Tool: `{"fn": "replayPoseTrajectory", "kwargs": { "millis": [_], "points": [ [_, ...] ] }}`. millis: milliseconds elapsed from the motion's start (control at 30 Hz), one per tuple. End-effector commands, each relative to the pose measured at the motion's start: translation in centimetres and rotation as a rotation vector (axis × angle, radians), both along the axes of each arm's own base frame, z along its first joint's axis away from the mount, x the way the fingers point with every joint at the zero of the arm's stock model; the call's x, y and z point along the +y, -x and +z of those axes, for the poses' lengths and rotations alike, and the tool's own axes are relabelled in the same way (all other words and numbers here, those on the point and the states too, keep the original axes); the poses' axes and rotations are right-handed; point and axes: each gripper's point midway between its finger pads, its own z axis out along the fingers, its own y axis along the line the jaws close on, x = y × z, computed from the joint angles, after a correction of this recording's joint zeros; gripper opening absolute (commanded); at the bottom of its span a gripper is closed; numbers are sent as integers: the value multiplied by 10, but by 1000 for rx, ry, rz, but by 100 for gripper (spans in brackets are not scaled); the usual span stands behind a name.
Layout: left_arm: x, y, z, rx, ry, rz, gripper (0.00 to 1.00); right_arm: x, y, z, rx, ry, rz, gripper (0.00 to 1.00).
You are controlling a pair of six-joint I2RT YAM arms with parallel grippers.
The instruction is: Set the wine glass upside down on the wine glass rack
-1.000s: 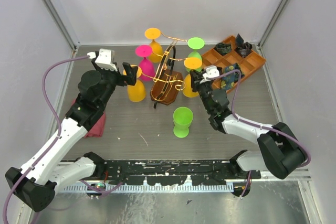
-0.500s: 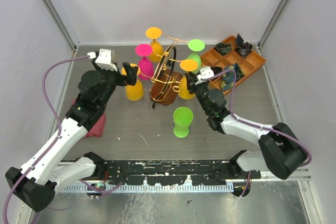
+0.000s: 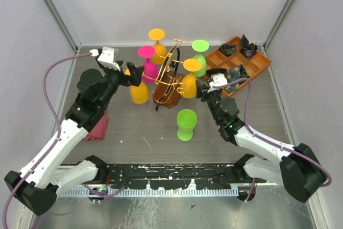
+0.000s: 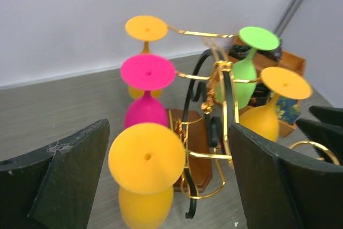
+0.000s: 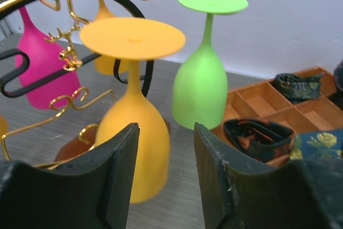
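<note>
The gold wire wine glass rack (image 3: pixel 169 80) stands on its brown base mid-table. Upside-down goblets hang on its arms: orange at the back (image 3: pixel 156 35), pink (image 3: pixel 146 53), orange on the left (image 3: pixel 139 91), green (image 3: pixel 200 45) and orange on the right (image 3: pixel 189 85). A green goblet (image 3: pixel 186 125) stands upright on the table in front. My left gripper (image 3: pixel 132 73) is open, its fingers (image 4: pixel 69 181) either side of the left orange goblet (image 4: pixel 146 156) without touching. My right gripper (image 3: pixel 202 87) is open and empty, just right of the right orange goblet (image 5: pixel 134 127).
An orange compartment tray (image 3: pixel 258 67) with dark bits of cloth sits at the back right, close behind the right gripper. A red cloth (image 3: pixel 96 127) lies under the left arm. Grey walls close in the left, back and right sides.
My right gripper has drawn back to the right, away from the right orange goblet, which hangs on the rack. The rack and goblet shifted a little left. The left gripper lifted slightly.
</note>
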Motion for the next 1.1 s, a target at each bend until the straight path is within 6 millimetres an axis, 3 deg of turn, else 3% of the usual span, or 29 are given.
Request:
{"fn": "replayPoseTrajectory", "kwargs": {
  "millis": [0, 167, 333, 467, 567, 833, 1067],
  "points": [
    [-20, 17, 43, -93, -9, -161, 98, -21, 13, 6, 10, -37, -62, 52],
    [-39, 27, 40, -77, -83, -270, 98, -41, 24, -2, 173, -75, -150, 53],
    [-83, 45, 29, -91, -242, -378, 98, -65, 32, 0, 336, -76, -295, 54],
    [-121, 74, 21, -118, -356, -466, 98, -85, 41, 12, 402, -91, -409, 61],
    [-137, 96, 11, -106, -381, -540, 98, -98, 49, 6, 471, -74, -479, 71],
    [-165, 161, -37, -16, -533, -753, 98, -115, 68, -21, 587, -68, -537, 82],
    [-187, 176, -91, 97, -712, -772, 97, -120, 80, -20, 592, -100, -517, 82]
  ]
}}
